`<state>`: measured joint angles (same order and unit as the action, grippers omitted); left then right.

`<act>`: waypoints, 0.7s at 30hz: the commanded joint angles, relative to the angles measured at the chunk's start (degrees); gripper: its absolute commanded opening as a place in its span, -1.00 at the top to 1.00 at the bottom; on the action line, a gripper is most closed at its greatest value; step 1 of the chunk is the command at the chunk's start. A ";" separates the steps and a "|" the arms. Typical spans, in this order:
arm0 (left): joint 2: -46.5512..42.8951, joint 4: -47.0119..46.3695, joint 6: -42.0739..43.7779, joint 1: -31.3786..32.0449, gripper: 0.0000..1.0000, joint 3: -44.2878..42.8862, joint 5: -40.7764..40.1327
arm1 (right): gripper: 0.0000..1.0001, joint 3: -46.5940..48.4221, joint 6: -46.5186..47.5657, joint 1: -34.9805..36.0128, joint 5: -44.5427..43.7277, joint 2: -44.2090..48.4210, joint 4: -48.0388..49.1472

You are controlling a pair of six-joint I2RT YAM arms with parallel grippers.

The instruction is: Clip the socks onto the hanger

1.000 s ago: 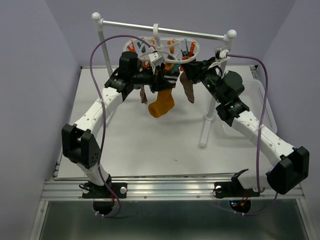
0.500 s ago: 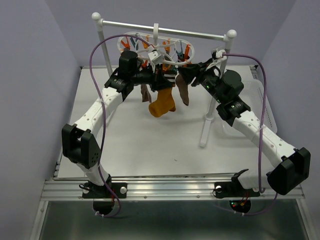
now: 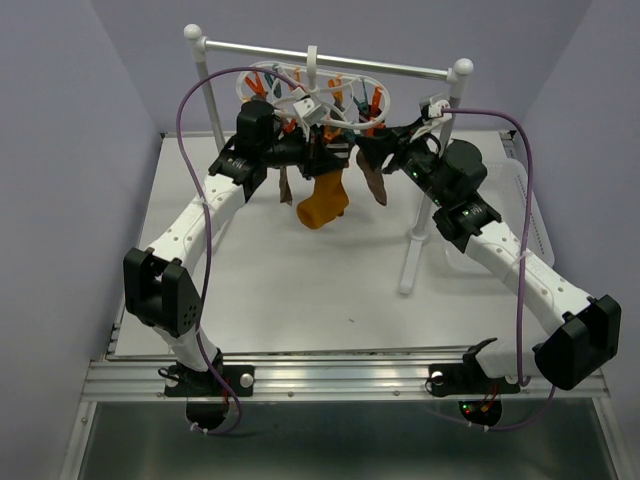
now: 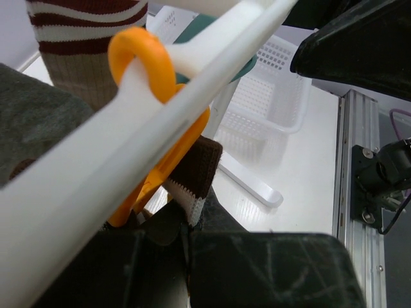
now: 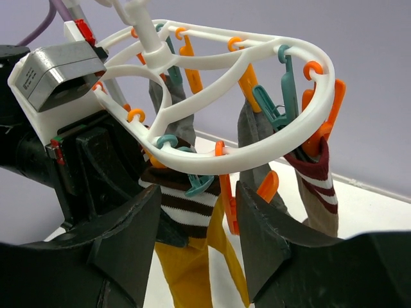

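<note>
White table (image 3: 300, 290); rack (image 3: 409, 260) stands on it; basket (image 3: 530, 210) at rt edge.

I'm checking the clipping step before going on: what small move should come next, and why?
Probably close the right pincer on the orange clip between its open fingers, squeezing its mouth open. The left pincer holds the striped sock's cuff up by the hanger, and that cuff does not look clamped yet.
</note>
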<state>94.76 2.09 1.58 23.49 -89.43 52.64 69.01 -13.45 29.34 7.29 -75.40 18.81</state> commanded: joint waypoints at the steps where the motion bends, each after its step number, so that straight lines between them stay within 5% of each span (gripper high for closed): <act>1: -2.12 -3.58 0.17 -0.81 1.00 -1.98 -0.61 | -0.10 2.18 2.38 -0.34 1.50 0.42 0.97; 21: -3.35 -4.20 0.17 -1.69 1.00 -1.10 -1.40 | -0.12 0.95 2.55 -2.54 6.23 2.00 -1.23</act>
<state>94.76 1.98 1.58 22.02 -89.43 50.89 69.01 -11.14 27.22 10.17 -75.46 17.02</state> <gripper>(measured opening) 0.058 0.558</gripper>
